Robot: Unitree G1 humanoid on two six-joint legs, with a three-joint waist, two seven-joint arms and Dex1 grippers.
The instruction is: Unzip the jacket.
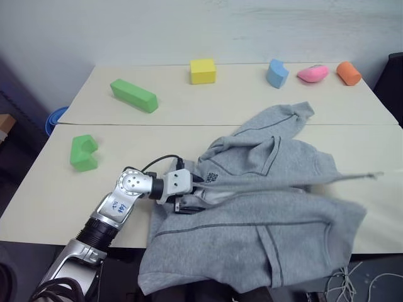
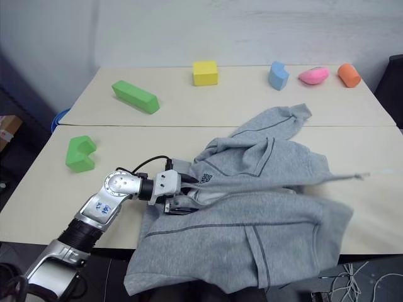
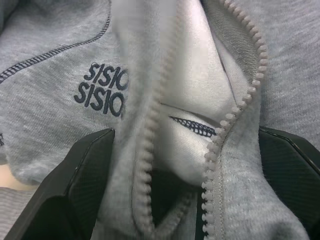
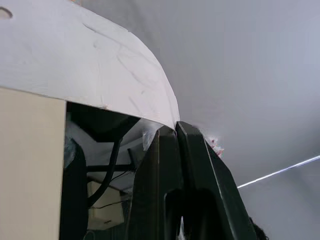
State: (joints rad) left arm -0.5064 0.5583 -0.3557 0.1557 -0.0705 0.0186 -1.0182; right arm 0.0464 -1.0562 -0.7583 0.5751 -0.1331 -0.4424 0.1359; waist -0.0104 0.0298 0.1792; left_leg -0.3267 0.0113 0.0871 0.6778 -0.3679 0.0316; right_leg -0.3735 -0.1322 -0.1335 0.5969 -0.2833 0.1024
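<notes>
The light grey jacket (image 1: 271,214) lies crumpled on the right half of the table, its lower part hanging over the front edge. My left gripper (image 1: 189,201) sits at the collar beside the small dark logo (image 3: 102,92). Its black fingers (image 3: 80,175) stand wide apart, open, with bunched fabric between them. There the two rows of zipper teeth (image 3: 235,105) lie parted over the pale lining. A thin grey cord (image 1: 352,177) stretches from the jacket toward the right. My right gripper (image 4: 175,125) is shut and raised, with a small whitish scrap by its tips that I cannot identify.
On the beige table (image 1: 189,113) a long green block (image 1: 133,95) and a notched green block (image 1: 83,152) lie to the left. Yellow (image 1: 203,71), blue (image 1: 277,73), pink (image 1: 313,73) and orange (image 1: 348,73) blocks line the far edge. Loose cables (image 1: 352,280) lie on the floor.
</notes>
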